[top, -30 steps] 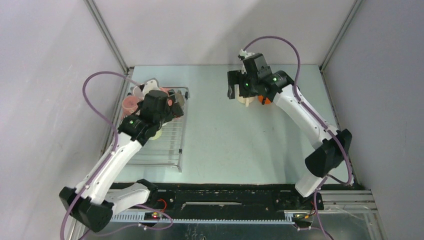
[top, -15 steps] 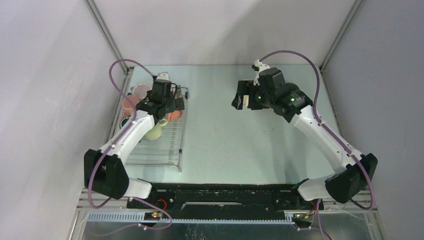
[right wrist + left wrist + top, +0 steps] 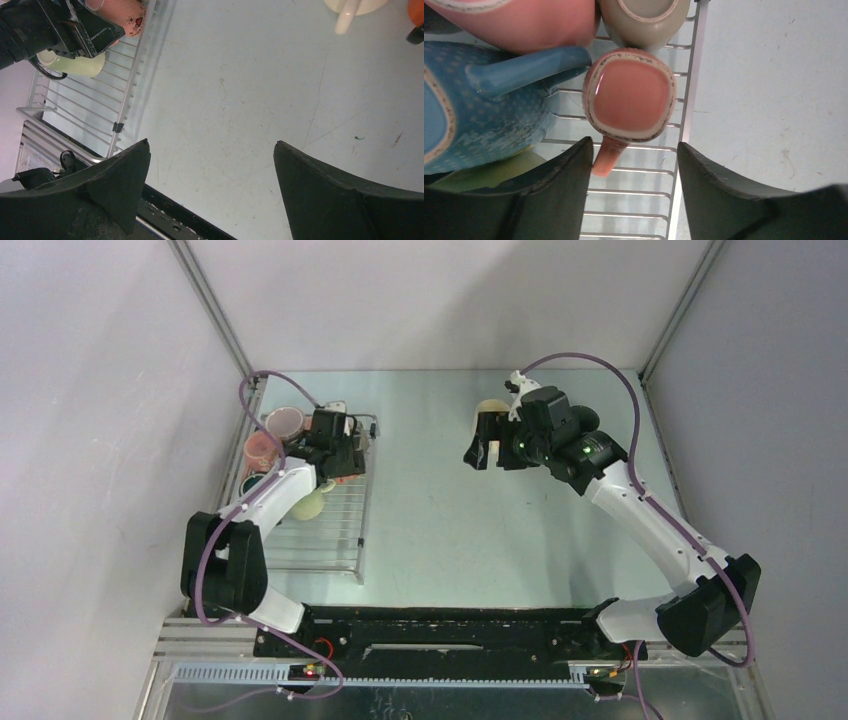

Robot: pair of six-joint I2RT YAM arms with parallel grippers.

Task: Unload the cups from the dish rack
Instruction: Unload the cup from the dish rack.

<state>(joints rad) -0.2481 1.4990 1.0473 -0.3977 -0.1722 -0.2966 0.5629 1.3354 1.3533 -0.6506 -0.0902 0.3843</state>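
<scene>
The silver wire dish rack (image 3: 335, 535) lies at the far left and holds several cups. In the left wrist view, a pink cup (image 3: 631, 97) with a squarish rim stands on the rack bars (image 3: 634, 192), its handle (image 3: 606, 156) pointing at my left finger. My left gripper (image 3: 634, 143) is open and empty, just short of this cup; from above the gripper (image 3: 343, 453) is over the rack's far right part. My right gripper (image 3: 480, 445) is open and empty over bare table (image 3: 211, 144). A cream cup (image 3: 492, 410) stands on the table just behind it, also in the right wrist view (image 3: 352, 6).
Next to the pink cup are a blue cup (image 3: 474, 115), a large pink cup (image 3: 524, 20), a beige cup (image 3: 646, 17) and a light green cup (image 3: 484, 172). An orange cup (image 3: 417, 10) stands right of the cream one. The left wall is close beside the rack.
My left gripper has lowered near the pink cup. My right gripper has drawn back from the cream cup, which now stands free.
</scene>
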